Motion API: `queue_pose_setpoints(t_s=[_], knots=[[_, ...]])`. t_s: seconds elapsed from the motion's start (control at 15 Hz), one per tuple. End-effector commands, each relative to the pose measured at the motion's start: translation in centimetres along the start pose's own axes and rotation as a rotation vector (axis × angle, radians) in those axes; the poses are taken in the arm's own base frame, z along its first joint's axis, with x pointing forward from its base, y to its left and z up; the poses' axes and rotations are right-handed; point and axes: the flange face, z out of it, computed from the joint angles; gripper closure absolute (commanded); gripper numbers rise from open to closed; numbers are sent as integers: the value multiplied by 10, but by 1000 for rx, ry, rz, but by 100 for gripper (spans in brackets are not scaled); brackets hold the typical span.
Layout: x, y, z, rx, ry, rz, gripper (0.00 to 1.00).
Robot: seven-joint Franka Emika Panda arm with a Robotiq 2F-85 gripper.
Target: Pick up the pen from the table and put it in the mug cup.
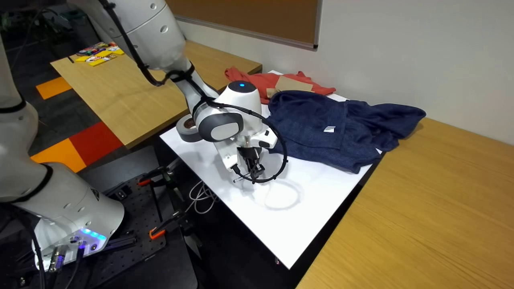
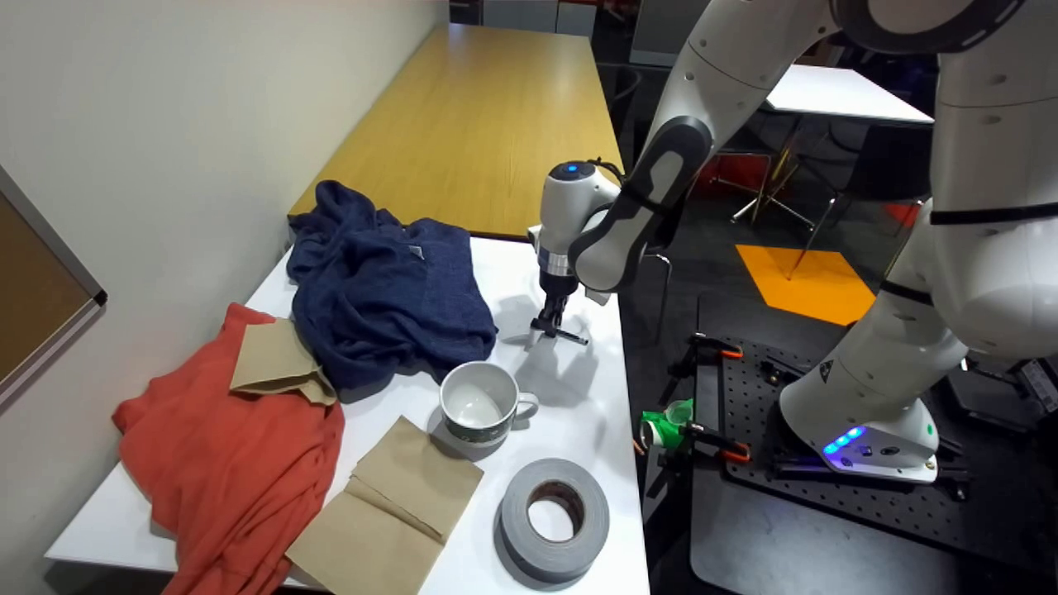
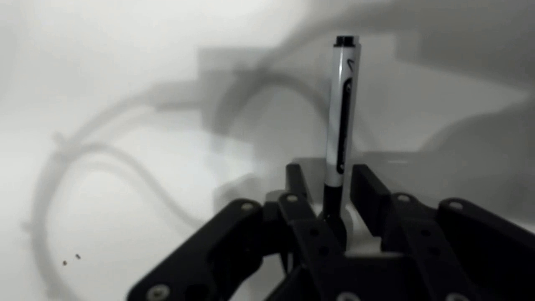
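A marker pen (image 3: 342, 113) is lying near the robot-side edge of the white worktop (image 1: 297, 226), its black end between the narrowly parted jaws of the gripper (image 3: 329, 175), gaps showing on both sides. The patterned mug (image 2: 478, 403) is standing farther from that edge, near the duct tape roll (image 2: 555, 559)

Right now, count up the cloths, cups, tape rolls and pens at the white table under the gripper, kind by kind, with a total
Cloths: 2 (navy cloth, red cloth)
Mug cup: 1
Tape roll: 1
Pen: 1
Total: 5
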Motion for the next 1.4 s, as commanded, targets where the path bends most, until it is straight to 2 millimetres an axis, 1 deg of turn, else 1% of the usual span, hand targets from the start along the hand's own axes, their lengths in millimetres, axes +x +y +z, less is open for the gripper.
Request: queue_pose_setpoints(t_s=[0.0,0.07,0.13,0.2,0.33,0.6,0.73,0.87,1.0,1.13,1.33], knots=[[3,4,-4,-2,-13,13,95],[3,4,-6,-5,-10,15,100],[3,3,-12,-13,-3,25,100],[2,2,-18,-8,5,25,98],[1,-4,-38,-8,37,25,97],[3,-27,-93,16,136,-35,97],[4,-46,-123,35,195,-76,97],[3,-67,-148,62,245,-118,97],[3,-92,-171,102,305,-180,97],[2,-117,-189,150,365,-251,97],[0,-150,-209,227,431,-372,97]])
